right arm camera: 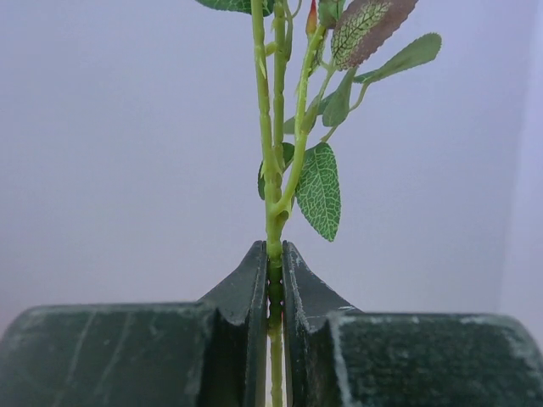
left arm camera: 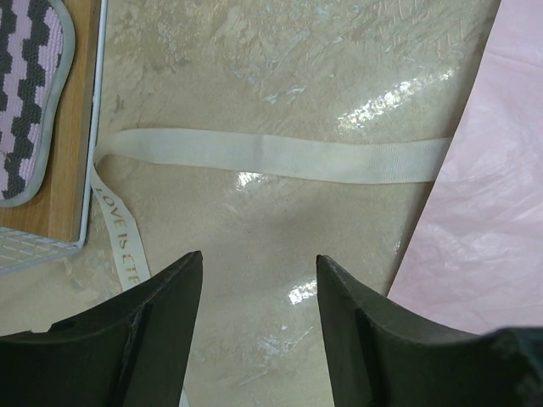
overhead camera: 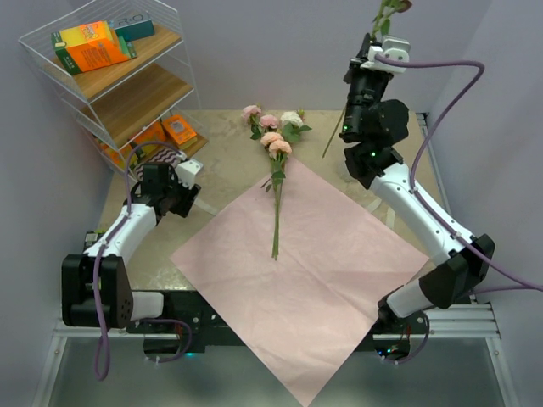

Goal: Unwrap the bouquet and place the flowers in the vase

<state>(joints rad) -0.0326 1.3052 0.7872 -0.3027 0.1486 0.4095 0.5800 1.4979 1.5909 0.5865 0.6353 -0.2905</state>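
Observation:
The bouquet's pink paper (overhead camera: 314,263) lies spread flat on the table, with several flowers (overhead camera: 273,140) on its far corner, pink and cream heads pointing away and stems (overhead camera: 277,212) running toward me. My right gripper (overhead camera: 376,41) is raised high at the far right and is shut on one flower's green stem (right arm camera: 274,254). Leaves (right arm camera: 321,191) show above the jaws, and the stem's lower end (overhead camera: 333,136) hangs over the table. My left gripper (left arm camera: 259,259) hovers open and empty over the tabletop near the beige ribbon (left arm camera: 271,157). The vase is out of view.
A white wire shelf (overhead camera: 127,80) with orange boxes stands at the far left. A striped cloth (left arm camera: 25,85) lies on its bottom board beside the ribbon. The paper's edge (left arm camera: 492,212) lies to the right of my left gripper. Walls close in on the left, back and right.

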